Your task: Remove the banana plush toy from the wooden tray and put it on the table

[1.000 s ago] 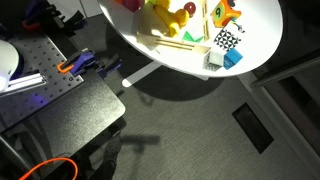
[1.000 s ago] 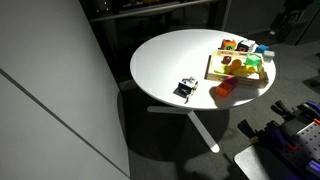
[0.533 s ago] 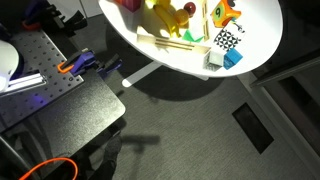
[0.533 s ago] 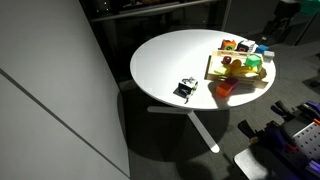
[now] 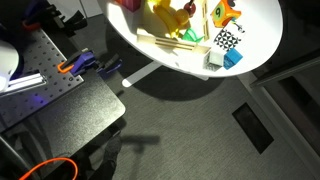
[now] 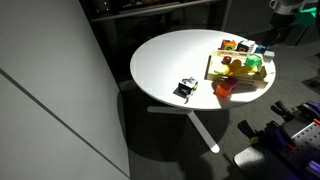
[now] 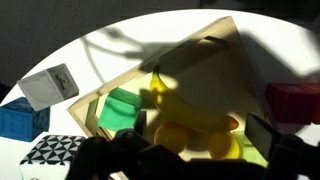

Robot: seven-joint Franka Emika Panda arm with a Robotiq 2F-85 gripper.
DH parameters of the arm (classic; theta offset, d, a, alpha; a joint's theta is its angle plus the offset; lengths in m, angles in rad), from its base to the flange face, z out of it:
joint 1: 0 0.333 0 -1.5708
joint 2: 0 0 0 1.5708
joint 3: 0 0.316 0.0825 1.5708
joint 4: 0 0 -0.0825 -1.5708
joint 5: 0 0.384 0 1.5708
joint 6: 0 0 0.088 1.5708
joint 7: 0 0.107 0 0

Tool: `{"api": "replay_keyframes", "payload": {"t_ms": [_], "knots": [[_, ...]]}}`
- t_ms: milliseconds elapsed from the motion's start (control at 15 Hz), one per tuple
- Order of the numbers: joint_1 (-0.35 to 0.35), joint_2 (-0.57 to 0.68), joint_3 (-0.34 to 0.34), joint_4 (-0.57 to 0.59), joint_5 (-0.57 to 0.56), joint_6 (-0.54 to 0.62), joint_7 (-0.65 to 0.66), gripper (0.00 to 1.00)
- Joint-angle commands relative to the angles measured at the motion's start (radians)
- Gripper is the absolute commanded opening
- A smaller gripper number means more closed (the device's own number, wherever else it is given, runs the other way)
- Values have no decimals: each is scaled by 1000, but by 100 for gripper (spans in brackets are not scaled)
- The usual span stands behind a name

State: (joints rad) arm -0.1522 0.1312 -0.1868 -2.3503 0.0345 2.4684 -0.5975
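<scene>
**Ana:** What is the biggest thing here?

**Ben:** The round white table (image 6: 165, 58). The tray and the toys sit on it.

**Ana:** And the next biggest?

**Ben:** The wooden tray (image 7: 215, 65). It lies close to one edge of the table and it is full of toys.

**Ana:** Where is the robot's hand?

**Ben:** The gripper (image 7: 190, 142) hangs over the tray in the wrist view. Its two dark fingers (image 7: 285, 150) are spread wide, and there is nothing between them.

**Ana:** So where is the banana plush toy?

**Ben:** The banana plush toy (image 7: 188, 108) lies inside the tray, about in the middle, below the gripper. Nobody has grabbed it yet, so I think the job has hardly begun.

**Ana:** What is next to it?

**Ben:** A green block (image 7: 120, 108) is just beside one end. A round yellow toy (image 7: 172, 136) lies right against it, on the side nearer the fingers.

**Ana:** What could go wrong?

**Ben:** It is crowded in there. If the fingers come down a bit off, they could pinch the round yellow toy too, or push the green block. A shadow lies over the yellow things, so they are easy to mix up. The banana looks soft, so a small pinch might let it slip back into the tray. A finger could also bump the thin rim and shove the tray toward the table's edge.
</scene>
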Motion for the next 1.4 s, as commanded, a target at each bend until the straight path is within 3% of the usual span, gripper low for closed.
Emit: {"api": "replay_keyframes", "payload": {"t_ms": [0, 733, 1333], "knots": [[-37, 26, 29, 17, 0, 21, -95, 100], [-37, 24, 32, 1, -26, 34, -73, 100], [-68, 105, 80, 16, 28, 136, -181, 100]]}}
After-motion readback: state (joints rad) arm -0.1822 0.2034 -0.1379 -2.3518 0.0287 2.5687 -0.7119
